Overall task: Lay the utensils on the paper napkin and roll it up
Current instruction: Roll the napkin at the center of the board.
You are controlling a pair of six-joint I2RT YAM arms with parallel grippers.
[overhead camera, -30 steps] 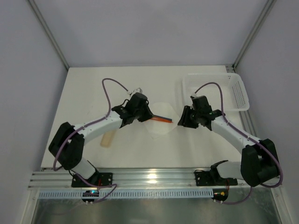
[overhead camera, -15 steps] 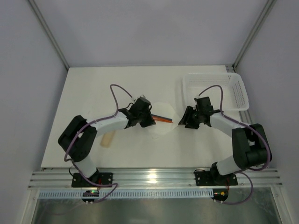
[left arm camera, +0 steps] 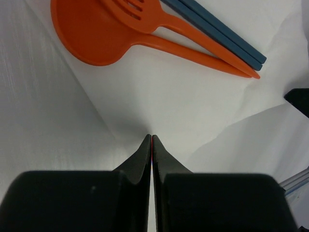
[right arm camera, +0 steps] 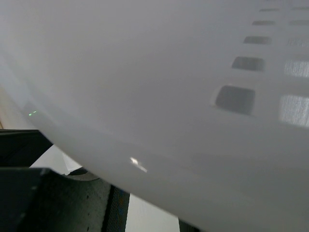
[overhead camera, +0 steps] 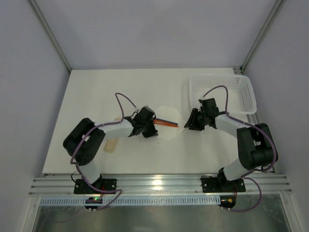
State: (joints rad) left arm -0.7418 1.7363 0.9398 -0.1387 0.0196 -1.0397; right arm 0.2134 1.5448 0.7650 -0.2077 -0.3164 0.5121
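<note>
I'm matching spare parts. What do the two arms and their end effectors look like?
The left arm and right arm have white links between bulky black joints, and a purple cable loops off each. The left end effector has matte black fingers tapering to thin tips.

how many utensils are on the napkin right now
4, all close together on the napkin: an orange spoon, an orange fork overlapping its bowl, and two blue sticks side by side along the handles. The left wrist view cuts off their upper ends.
</note>
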